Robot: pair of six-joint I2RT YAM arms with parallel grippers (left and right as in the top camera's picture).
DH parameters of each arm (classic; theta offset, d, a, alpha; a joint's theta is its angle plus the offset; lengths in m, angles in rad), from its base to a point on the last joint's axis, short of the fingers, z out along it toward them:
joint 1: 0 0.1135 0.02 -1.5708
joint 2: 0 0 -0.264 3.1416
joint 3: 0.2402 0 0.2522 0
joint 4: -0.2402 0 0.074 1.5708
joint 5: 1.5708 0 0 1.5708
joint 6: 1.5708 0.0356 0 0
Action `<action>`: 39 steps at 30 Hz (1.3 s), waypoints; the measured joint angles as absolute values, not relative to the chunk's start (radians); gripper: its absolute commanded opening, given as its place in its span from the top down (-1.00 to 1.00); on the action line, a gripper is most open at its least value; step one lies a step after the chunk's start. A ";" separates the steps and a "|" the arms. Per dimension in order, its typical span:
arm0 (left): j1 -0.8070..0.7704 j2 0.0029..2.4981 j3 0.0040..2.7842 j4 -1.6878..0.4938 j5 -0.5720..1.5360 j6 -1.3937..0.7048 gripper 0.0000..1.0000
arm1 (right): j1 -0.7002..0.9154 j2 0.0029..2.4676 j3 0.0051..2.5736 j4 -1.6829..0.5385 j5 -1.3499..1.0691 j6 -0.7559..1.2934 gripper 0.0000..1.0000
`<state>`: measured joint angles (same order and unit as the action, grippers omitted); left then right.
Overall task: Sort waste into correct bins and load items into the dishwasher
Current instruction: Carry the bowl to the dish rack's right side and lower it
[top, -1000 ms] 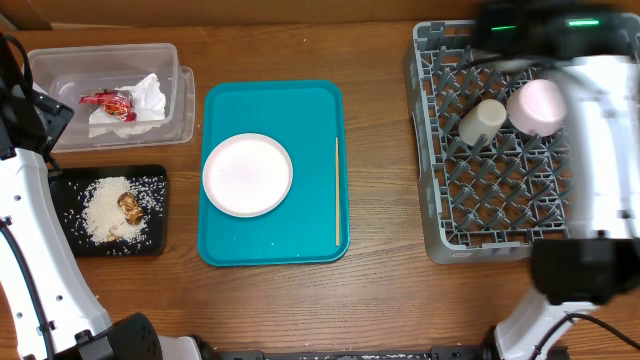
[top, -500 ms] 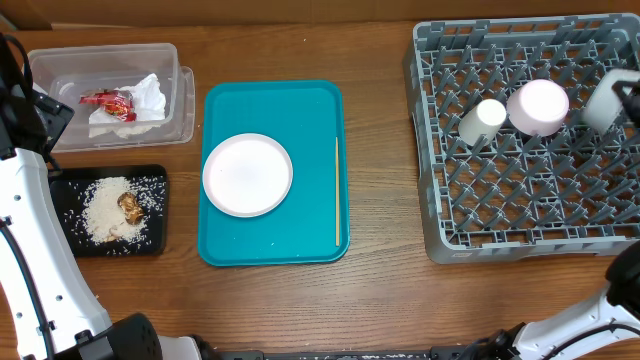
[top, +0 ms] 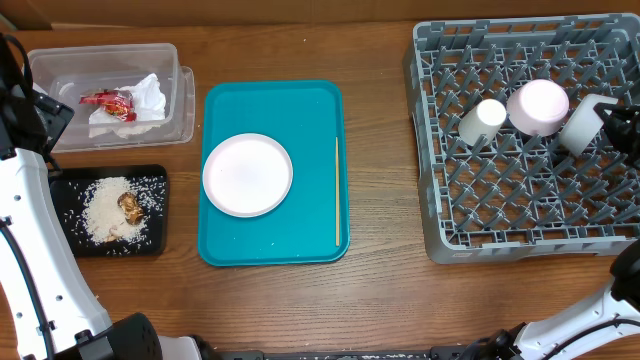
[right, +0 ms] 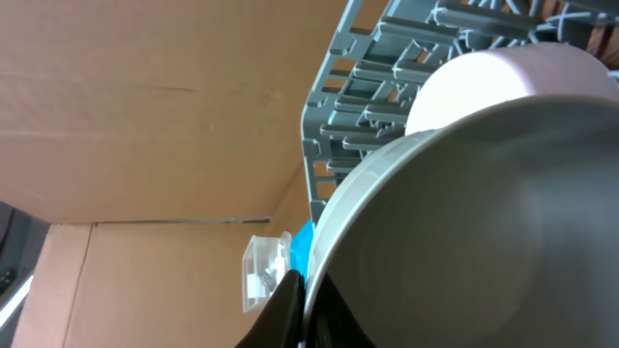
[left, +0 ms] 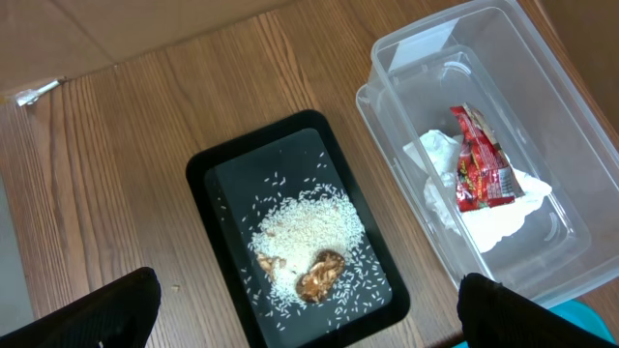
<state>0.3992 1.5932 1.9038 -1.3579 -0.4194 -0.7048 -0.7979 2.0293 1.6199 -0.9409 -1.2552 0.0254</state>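
Observation:
My right gripper (top: 612, 128) is shut on the rim of a white cup (top: 579, 126) and holds it tilted over the right part of the grey dish rack (top: 428, 150). In the right wrist view the cup (right: 484, 222) fills the lower right of the frame, with my finger (right: 300, 300) on its rim. A pink bowl (top: 538, 105) and another white cup (top: 482, 121) sit in the rack. A white plate (top: 248, 174) and a wooden chopstick (top: 337, 190) lie on the teal tray (top: 215, 235). My left gripper (left: 309, 295) is open and empty, high above the black tray (left: 232, 184).
A clear bin (top: 60, 60) at the back left holds a red wrapper (top: 107, 98) and crumpled tissue (top: 150, 95). The black tray (top: 150, 235) below it holds rice and a brown food scrap (top: 130, 204). Bare wood lies between the teal tray and the rack.
My right arm moved right and down over the right part of the rack. The held white cup then moved left and down toward the rack beside the pink bowl. The left arm has not moved.

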 measured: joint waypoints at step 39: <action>0.399 1.593 1.904 -1.358 -0.419 -0.705 -1.00 | -0.786 1.841 1.650 -1.053 -0.528 0.282 0.55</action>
